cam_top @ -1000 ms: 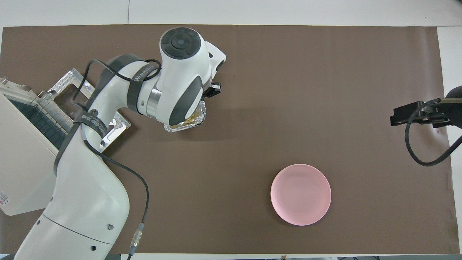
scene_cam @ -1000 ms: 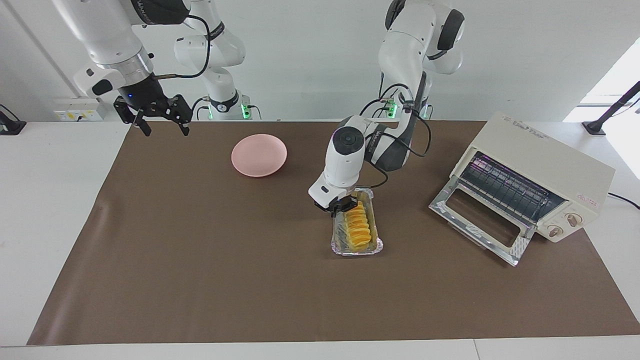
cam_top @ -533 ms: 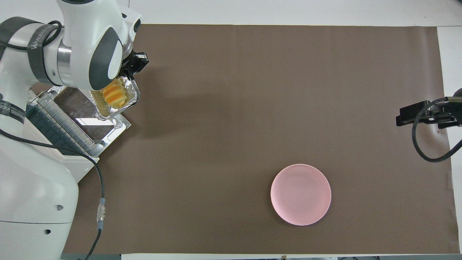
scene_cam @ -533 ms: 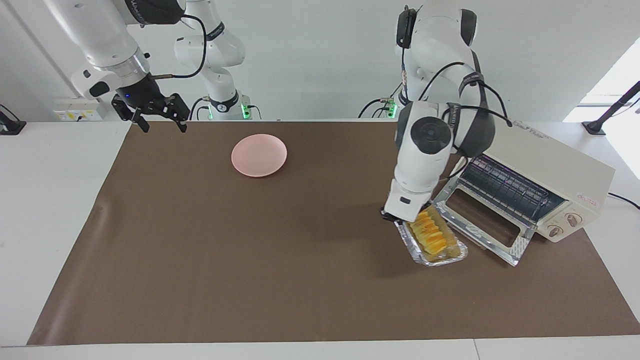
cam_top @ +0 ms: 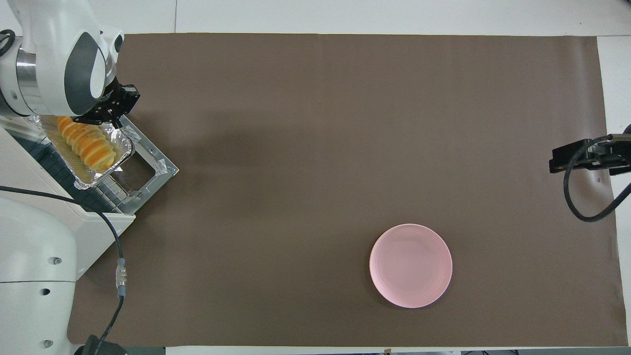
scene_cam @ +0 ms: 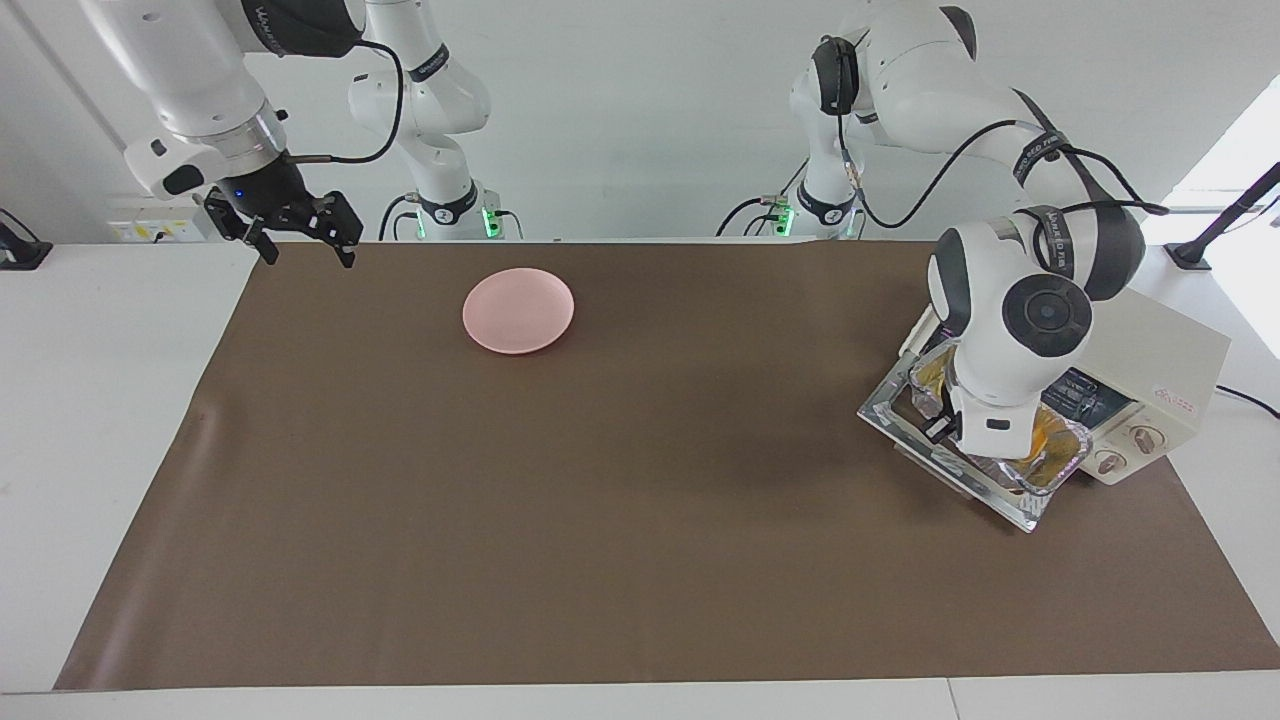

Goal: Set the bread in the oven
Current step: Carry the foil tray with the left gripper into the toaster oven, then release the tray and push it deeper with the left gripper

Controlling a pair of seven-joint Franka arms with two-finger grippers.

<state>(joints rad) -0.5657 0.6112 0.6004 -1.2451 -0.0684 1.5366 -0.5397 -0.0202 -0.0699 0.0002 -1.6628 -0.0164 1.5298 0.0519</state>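
The bread [cam_top: 86, 145], a ridged golden-yellow loaf, lies in a silver foil tray [cam_top: 98, 178]. My left gripper [cam_top: 114, 121] is shut on the tray's rim and holds it over the open drop-down door [cam_top: 155, 165] of the cream-white oven [scene_cam: 1165, 345], at the oven's mouth. In the facing view the left gripper [scene_cam: 938, 428] and wrist hide most of the tray [scene_cam: 1040, 472], and only a bit of the bread [scene_cam: 1048, 440] shows. I cannot tell whether the tray touches the door [scene_cam: 1000, 498]. My right gripper [scene_cam: 306, 255] waits open and empty over the brown mat's edge at the right arm's end.
A round pink plate [scene_cam: 518, 310] lies on the brown mat [scene_cam: 560, 500] toward the right arm's end, near the robots; it also shows in the overhead view [cam_top: 410, 265]. The oven's two knobs [scene_cam: 1128, 450] face away from the robots.
My left gripper has carried the foil tray with the bread from the middle of the mat to the oven's open door. My right gripper has drifted slightly outward.
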